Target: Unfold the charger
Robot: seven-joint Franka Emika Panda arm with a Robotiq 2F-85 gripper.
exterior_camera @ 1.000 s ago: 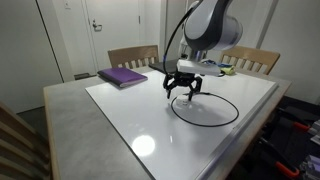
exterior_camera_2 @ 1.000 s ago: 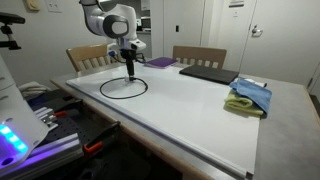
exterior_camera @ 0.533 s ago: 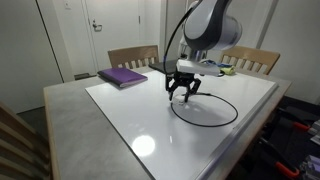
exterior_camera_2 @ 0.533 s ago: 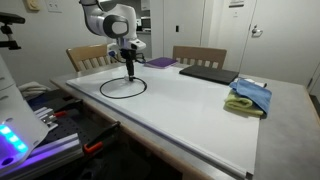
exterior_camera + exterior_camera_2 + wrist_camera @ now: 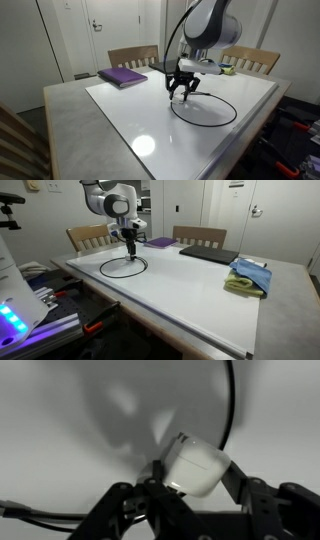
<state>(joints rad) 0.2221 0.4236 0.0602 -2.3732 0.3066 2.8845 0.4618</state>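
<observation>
white plug of charger (image 5: 196,464) pinched in gripper (image 5: 192,478); cable looped

We see our tool (image 5: 182,92) closed on the charger (image 5: 237,110), its black loop lying on the worktop (image 5: 130,125) just beside the tool; a purple book (image 5: 123,77) lies well apart.

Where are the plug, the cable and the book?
plug (image 5: 195,465): wrist view, middle of its white face.
cable (image 5: 207,125): in an exterior view, near edge of its loop.
book (image 5: 123,77): in an exterior view, middle of its purple cover.
</observation>
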